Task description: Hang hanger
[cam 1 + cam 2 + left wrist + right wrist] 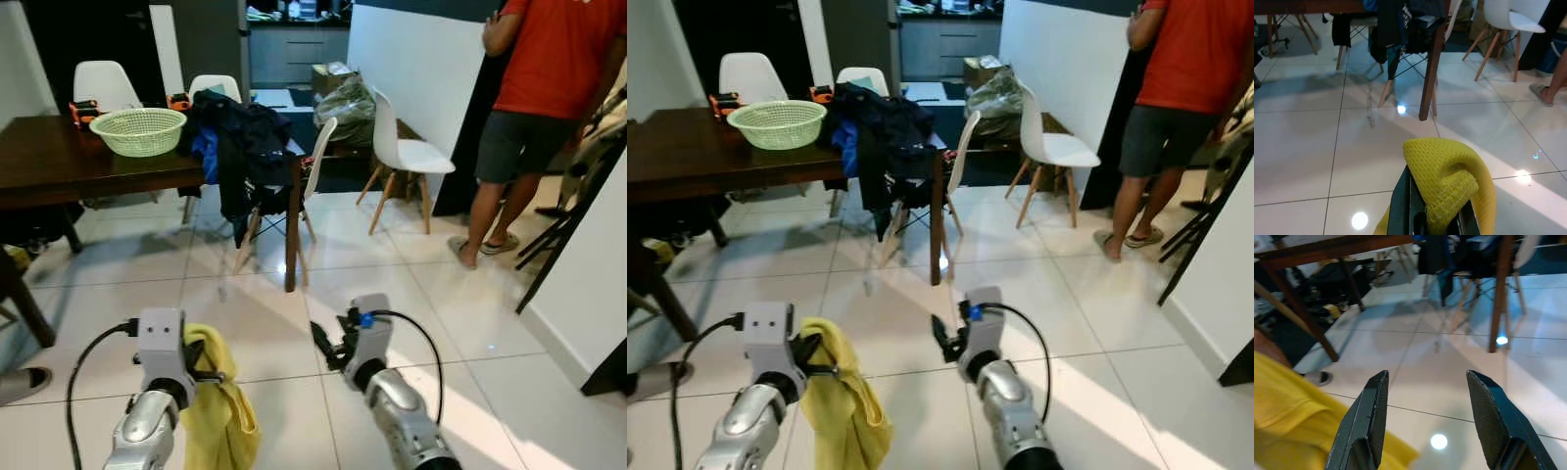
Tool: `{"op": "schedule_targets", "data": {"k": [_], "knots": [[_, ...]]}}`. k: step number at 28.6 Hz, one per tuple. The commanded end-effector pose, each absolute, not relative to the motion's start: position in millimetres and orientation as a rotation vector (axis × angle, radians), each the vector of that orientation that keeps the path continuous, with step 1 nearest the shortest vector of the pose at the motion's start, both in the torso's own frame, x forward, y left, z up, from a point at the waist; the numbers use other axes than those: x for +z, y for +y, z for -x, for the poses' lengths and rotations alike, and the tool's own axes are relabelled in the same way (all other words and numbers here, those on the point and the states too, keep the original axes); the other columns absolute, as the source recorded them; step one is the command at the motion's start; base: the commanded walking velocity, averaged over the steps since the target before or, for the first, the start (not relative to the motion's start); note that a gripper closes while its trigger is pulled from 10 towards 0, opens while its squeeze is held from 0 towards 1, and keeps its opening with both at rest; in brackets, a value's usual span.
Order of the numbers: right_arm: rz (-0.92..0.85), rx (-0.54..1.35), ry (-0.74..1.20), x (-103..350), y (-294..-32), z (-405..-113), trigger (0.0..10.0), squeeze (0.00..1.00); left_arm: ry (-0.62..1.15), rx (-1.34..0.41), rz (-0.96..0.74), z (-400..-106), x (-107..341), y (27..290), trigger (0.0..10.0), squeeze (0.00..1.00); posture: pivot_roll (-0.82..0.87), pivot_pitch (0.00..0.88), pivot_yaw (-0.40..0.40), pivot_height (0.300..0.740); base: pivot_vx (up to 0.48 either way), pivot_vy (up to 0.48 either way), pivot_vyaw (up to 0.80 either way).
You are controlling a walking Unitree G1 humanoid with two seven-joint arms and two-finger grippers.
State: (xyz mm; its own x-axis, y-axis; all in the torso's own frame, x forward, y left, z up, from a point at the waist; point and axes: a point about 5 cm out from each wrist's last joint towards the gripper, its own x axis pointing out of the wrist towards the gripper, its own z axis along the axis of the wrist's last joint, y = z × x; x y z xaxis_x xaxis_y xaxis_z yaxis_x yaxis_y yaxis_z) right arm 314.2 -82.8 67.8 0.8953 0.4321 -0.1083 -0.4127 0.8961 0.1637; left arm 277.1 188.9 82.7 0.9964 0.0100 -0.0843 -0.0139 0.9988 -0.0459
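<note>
A yellow mesh cloth (222, 406) hangs from my left gripper (204, 375), which is low in front of me over the tiled floor. In the left wrist view the cloth (1447, 169) is bunched between the black fingers (1400, 205), so that gripper is shut on it. My right gripper (329, 345) hovers beside it to the right. Its two fingers (1367, 416) stand wide apart with nothing between them. The yellow cloth (1288, 416) lies off to one side in the right wrist view. I cannot make out a hanger.
A dark wooden table (59, 162) stands ahead on the left with a green basket (142, 130) on it. Dark clothes (245, 147) are heaped at its corner. White chairs (407, 152) stand behind. A person in a red shirt (554, 69) is at the right, near a black stand (568, 211).
</note>
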Motion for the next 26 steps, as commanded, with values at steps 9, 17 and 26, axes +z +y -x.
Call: {"op": "schedule_targets", "data": {"k": [9, 17, 26], "knots": [[-0.104, 0.429, 0.127, 70.8, -88.9, -316.2, 10.0, 0.00, 0.063, 0.007, 0.033, -279.5, 89.3, 186.8, 10.0, 0.00, 0.10, 0.027, -0.017, 0.740, 0.351, 0.000, 0.00], [-0.103, 0.431, 0.116, 74.0, -88.2, -318.5, 10.0, 0.00, 0.055, 0.008, 0.039, -280.4, 91.1, 185.6, 10.0, 0.00, 0.09, 0.028, -0.019, 0.740, 0.363, 0.000, 0.00], [-0.103, 0.436, 0.115, 73.7, -87.1, -317.9, 10.0, 0.00, 0.052, 0.007, 0.035, -280.0, 91.9, 185.7, 10.0, 0.00, 0.10, 0.030, -0.021, 0.740, 0.374, 0.000, 0.00]]}}
